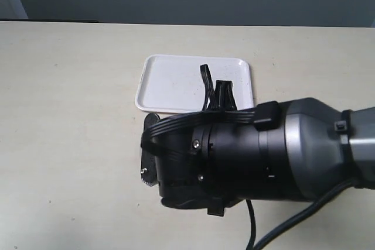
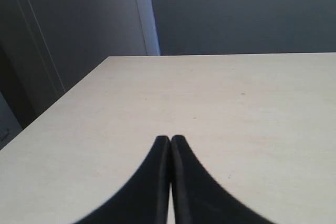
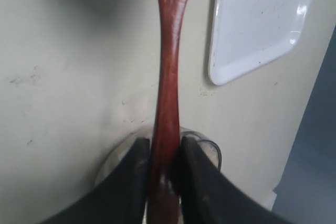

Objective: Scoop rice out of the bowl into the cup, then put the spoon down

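The left gripper [image 2: 170,140] is closed: its two black fingers [image 2: 155,187] meet tip to tip with no gap and nothing between them. Take the direction in which the tips point as 12 o'clock. The pale beige table [image 2: 236,103] lies under and ahead of the gripper. Its far corner [image 2: 110,57] sits at 11 o'clock, and one edge runs back towards 8 o'clock. Small dark specks [image 2: 242,94] mark the surface at 1 o'clock. A dark grey wall [image 2: 241,14] stands beyond at 12 o'clock, with a pale vertical strip [image 2: 145,14] at 11 o'clock.
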Robot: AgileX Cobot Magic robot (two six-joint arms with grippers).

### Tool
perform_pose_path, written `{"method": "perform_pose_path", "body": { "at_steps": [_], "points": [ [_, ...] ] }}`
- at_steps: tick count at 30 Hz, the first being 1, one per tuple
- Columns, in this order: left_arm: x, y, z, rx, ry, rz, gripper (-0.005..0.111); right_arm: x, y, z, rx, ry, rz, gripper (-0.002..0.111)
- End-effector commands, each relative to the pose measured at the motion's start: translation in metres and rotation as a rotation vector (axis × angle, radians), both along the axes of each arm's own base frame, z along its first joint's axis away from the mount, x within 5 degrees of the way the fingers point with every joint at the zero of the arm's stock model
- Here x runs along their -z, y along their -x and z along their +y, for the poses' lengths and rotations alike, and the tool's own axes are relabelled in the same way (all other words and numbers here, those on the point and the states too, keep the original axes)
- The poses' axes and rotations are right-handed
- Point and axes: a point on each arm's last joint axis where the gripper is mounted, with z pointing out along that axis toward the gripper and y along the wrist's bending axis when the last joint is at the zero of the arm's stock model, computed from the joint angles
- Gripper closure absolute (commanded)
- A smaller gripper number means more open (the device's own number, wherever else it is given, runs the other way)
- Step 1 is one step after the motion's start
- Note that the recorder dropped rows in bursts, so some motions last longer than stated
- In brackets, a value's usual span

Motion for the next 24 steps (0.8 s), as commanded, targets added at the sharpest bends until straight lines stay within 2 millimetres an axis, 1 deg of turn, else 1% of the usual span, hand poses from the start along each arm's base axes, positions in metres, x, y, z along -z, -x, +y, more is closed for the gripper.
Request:
{"method": "perform_pose_path", "body": {
  "at_steps": [1,16,24],
  "points": [
    [-0.0029,0.0002,-0.0001,0.000,0.002,-0.022,0.106,-0.0003,0.0014,0.0002,-0.010,0.003,-0.018,0.109],
    [-0.0029,0.0002,-0.0001,0.000,0.002,-0.022,0.106,-0.0031,-0.0017,0.0001,-0.016,0.011,-0.063,0.109],
    [-0.0029,0.0002,-0.0001,0.000,0.002,-0.022,0.106,-0.0063,-0.0052,0.0005,-0.024,0.013,-0.114,0.109]
  ]
}}
